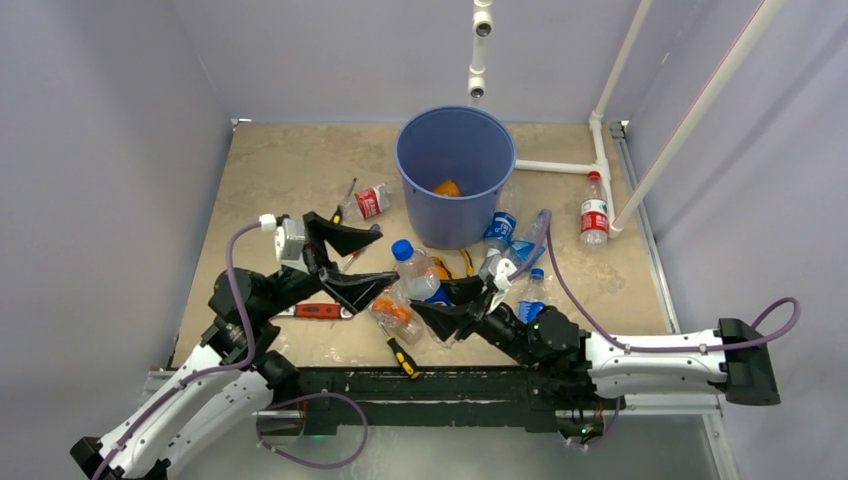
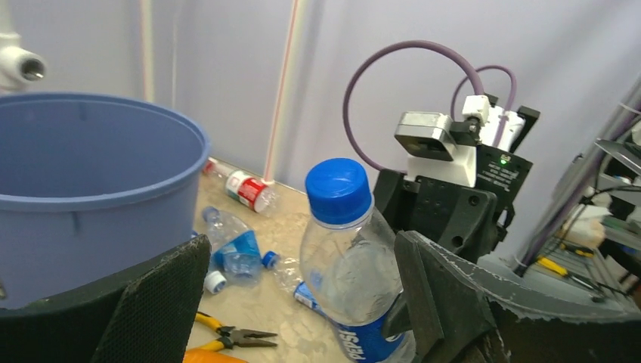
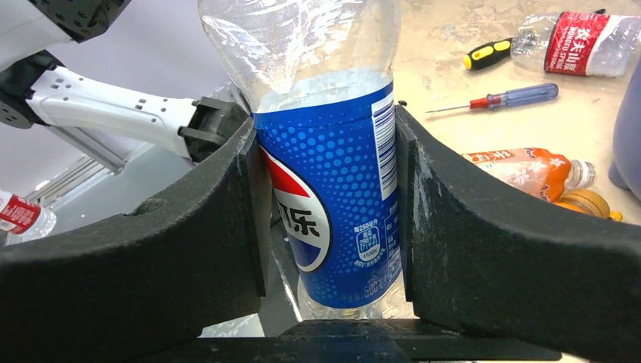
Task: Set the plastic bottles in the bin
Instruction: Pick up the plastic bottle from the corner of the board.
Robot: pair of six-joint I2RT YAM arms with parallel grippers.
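**Right gripper clamped a Pepsi bottle in front of the bin; left gripper stood open just short of its cap**

On the left, the left gripper (image 1: 388, 257) had its fingers spread wide. A red-handled tool (image 1: 315, 311) lay on the table (image 1: 270, 170) near that arm, and a red-labelled bottle (image 1: 371, 201) lay farther back beside a screwdriver (image 1: 345, 200).

The capped end of the Pepsi bottle (image 1: 418, 275) was just beyond the tips of those open fingers. The left wrist view showed a clear gap on one side of it.

The right gripper (image 3: 325, 128) had both fingers pressed against the blue label, so it held the bottle off the table. An orange-labelled bottle (image 1: 392, 312) lay just below them.

The bin (image 1: 440, 225) stood at the far middle of the table, just beyond the held bottle, with something orange (image 1: 447, 187) inside.

To its right, crushed blue-labelled bottles (image 1: 503, 228) lay by its base. Another red-labelled bottle (image 1: 594, 215) lay near the white pipes (image 1: 600, 140).
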